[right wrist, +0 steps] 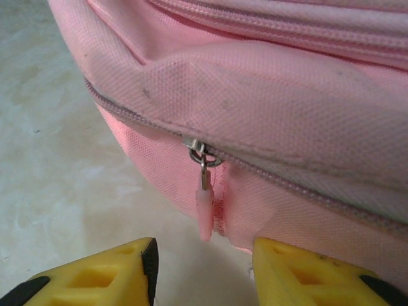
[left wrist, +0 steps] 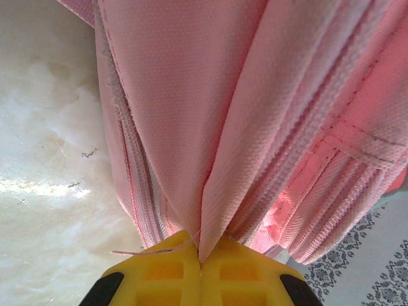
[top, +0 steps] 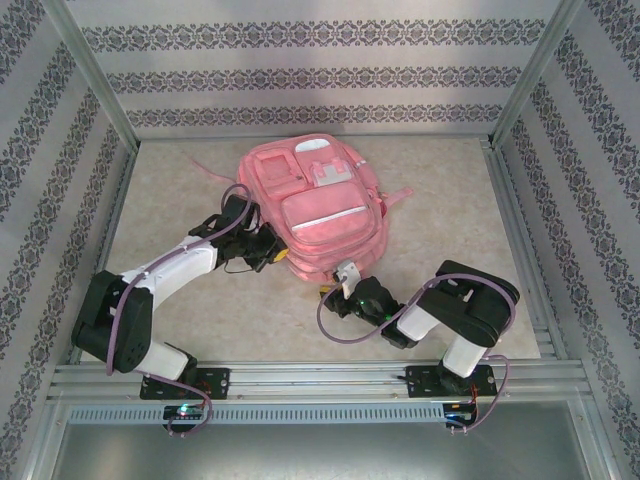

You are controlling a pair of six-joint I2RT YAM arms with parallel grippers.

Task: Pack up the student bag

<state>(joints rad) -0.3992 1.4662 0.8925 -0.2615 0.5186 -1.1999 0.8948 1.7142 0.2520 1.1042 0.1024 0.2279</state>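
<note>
Pink student bag (top: 320, 210), marbled beige table (top: 450, 200)

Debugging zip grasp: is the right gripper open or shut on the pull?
Open: right gripper has its fingers apart; the zipper pull hangs free ahead of the gap, untouched.

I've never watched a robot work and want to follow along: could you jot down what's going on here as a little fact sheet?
Item handled: student bag, pink, lying on the table
Left gripper: shut, pinching a fold of the bag's fabric at its side
Right gripper: open, holding nothing, at the bag's near edge
Zipper pull: small pink tab hanging from a metal slider, lined up with the gap between the open fingers, untouched
Likely next move: probably closing on that tab to work the zip
</note>
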